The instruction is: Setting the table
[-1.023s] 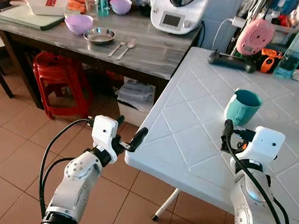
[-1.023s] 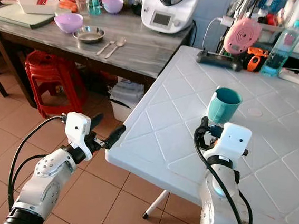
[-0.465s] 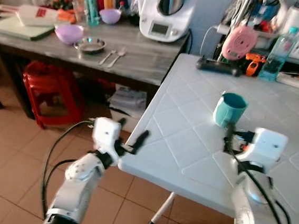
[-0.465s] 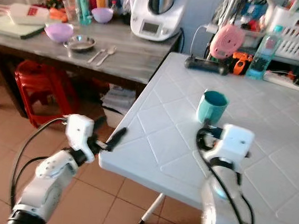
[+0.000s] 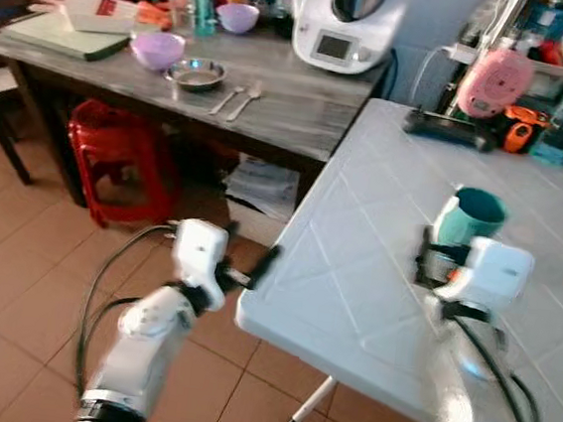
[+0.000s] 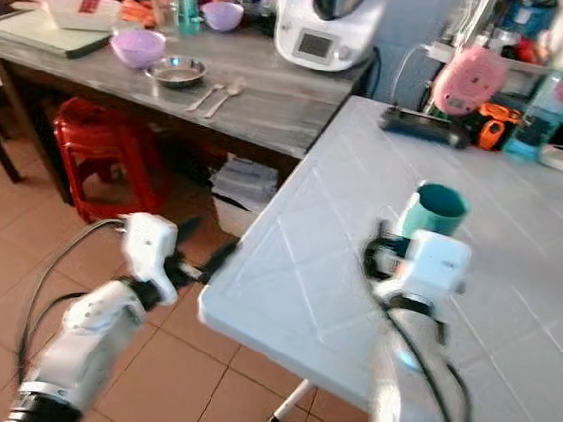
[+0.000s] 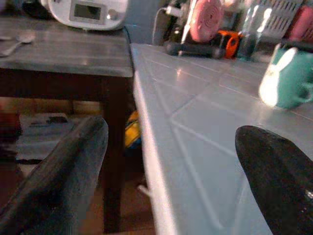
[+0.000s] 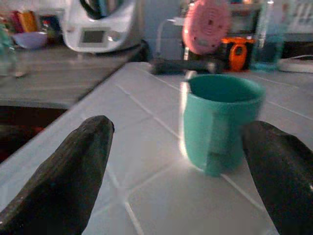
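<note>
Teal mug stands upright on white table, right gripper spread wide just before it.

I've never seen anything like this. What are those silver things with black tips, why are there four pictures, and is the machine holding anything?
Those are the two arms of a walking household robot. Two pictures come from cameras in its head, looking down; the other two come from cameras on its wrists, looking along its black fingers.

The left gripper is open, beside the corner of the white plastic table. The right gripper is also open, above the table, and points at a teal mug standing upright there. Neither holds anything.

Behind, on the grey wooden side table, lie a lilac bowl, a small steel dish and two metal spoons, probably still to be brought over.
</note>
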`<state>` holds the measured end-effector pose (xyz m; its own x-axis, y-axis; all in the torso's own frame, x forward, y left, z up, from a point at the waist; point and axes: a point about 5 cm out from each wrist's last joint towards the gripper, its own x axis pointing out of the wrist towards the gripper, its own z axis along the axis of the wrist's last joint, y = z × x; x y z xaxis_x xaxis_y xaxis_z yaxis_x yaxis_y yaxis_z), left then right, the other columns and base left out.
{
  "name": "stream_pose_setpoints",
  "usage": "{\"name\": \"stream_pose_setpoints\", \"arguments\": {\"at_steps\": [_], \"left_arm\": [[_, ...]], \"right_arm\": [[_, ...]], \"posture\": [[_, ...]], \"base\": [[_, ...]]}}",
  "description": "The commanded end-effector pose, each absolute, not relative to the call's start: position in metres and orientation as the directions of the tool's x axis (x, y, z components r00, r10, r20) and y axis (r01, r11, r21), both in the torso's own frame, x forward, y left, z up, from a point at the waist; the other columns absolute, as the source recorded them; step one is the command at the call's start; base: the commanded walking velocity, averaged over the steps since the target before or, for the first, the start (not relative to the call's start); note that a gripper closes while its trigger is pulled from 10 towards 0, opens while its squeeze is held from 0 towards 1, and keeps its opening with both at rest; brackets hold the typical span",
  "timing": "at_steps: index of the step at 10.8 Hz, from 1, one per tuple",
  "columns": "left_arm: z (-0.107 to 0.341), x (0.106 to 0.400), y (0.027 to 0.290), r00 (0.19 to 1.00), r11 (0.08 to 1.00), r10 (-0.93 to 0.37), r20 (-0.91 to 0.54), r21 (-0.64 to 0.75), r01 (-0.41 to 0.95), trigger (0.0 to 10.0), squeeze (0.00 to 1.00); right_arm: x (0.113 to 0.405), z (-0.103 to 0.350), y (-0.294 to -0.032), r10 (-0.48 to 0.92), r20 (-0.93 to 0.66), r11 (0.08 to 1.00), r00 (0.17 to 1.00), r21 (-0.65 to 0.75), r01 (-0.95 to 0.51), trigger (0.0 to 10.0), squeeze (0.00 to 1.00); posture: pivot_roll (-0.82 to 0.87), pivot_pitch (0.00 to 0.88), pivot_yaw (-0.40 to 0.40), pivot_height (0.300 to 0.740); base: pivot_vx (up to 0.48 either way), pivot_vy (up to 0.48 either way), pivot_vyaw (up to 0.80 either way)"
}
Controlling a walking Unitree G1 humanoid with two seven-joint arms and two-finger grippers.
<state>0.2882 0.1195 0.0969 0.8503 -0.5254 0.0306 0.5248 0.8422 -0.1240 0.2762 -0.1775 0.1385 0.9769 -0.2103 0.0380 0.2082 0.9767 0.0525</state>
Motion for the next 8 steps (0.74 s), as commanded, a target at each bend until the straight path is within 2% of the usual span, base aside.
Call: {"name": "stream_pose_setpoints", "arguments": {"at_steps": [1, 6, 8], "left_arm": [[0.1009, 0.2881, 0.1116, 0.834, 0.826, -0.549, 0.044, -0.125, 0.550, 10.0, 0.00], [0.0996, 0.2873, 0.1104, 0.831, 0.822, -0.556, 0.035, -0.125, 0.555, 10.0, 0.00], [0.0997, 0.2862, 0.1097, 0.826, 0.816, -0.562, 0.043, -0.134, 0.562, 10.0, 0.00]], "right_arm": [[0.2746, 0.1378, -0.1857, -0.237, 0.039, 0.971, 0.971, 0.035, 0.236, 10.0, 0.00], [0.2742, 0.1361, -0.1835, -0.236, 0.036, 0.971, 0.971, 0.033, 0.235, 10.0, 0.00], [0.2744, 0.1356, -0.1838, -0.250, 0.035, 0.968, 0.968, 0.023, 0.249, 10.0, 0.00]], "posture": [[0.03, 0.000, 0.010, 0.740], [0.04, 0.000, 0.010, 0.740], [0.04, 0.000, 0.009, 0.740]], "base": [[0.270, 0.000, 0.00], [0.264, 0.000, 0.00], [0.000, 0.000, 0.00]]}}
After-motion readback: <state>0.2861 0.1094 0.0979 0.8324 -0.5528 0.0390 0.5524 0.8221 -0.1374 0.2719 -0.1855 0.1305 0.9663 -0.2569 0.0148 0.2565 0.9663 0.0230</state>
